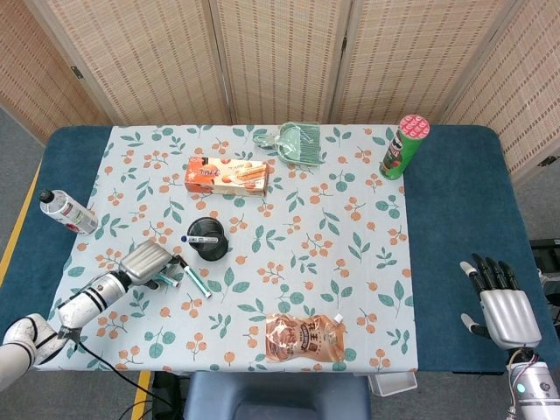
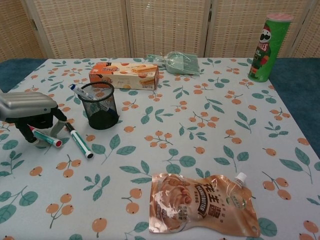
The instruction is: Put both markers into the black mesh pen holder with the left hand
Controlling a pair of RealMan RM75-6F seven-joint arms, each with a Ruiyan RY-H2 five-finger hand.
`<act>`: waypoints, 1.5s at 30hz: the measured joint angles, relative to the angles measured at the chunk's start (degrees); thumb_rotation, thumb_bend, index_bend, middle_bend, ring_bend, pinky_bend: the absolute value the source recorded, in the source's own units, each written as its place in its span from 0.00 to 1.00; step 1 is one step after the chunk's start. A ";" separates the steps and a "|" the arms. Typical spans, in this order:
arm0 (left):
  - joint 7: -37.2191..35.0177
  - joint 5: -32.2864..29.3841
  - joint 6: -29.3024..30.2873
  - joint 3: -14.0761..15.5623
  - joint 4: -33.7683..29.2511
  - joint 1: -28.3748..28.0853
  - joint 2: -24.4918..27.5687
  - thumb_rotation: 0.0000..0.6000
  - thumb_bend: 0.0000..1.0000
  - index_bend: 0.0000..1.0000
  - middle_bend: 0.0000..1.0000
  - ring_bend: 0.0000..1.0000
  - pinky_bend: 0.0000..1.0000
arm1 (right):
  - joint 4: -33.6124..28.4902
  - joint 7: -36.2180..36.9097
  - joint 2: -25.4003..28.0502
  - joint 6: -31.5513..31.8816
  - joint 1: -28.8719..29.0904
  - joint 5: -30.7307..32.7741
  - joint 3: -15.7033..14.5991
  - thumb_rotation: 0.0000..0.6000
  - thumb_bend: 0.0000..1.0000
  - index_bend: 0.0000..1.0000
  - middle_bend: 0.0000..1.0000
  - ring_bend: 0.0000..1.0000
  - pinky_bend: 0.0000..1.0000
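Black mesh pen holder stands on the bench, left of centre; a blue-capped pen leans out over its rim. Left hand arches over the teal marker, fingers around it; whether they pinch it is hidden. Black-capped marker lies just right. Right hand idle at the near right, fingers spread.

Table under floral cloth, scattered items.

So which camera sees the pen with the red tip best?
The chest view: the red-tipped marker lies close and clear under the left hand. The head view shows it only as a tiny sliver beside that hand.
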 measured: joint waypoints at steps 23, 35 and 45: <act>-17.18 -22.66 2.58 -14.18 -50.68 2.92 32.07 1.00 0.36 0.62 1.00 0.93 0.95 | 0.58 5.64 1.89 -0.61 0.65 -2.14 -0.74 1.00 0.21 0.10 0.00 0.00 0.02; -26.31 -34.61 -10.20 -24.51 -49.88 -3.62 24.29 1.00 0.36 0.63 1.00 0.93 0.95 | 1.14 7.61 2.45 -1.34 0.89 -1.41 -0.58 1.00 0.21 0.10 0.00 0.00 0.02; -32.96 -31.94 -12.38 -26.86 -33.93 -6.31 10.83 1.00 0.36 0.63 1.00 0.93 0.94 | 1.33 10.02 3.50 -1.43 0.79 -3.00 -1.66 1.00 0.21 0.10 0.00 0.00 0.02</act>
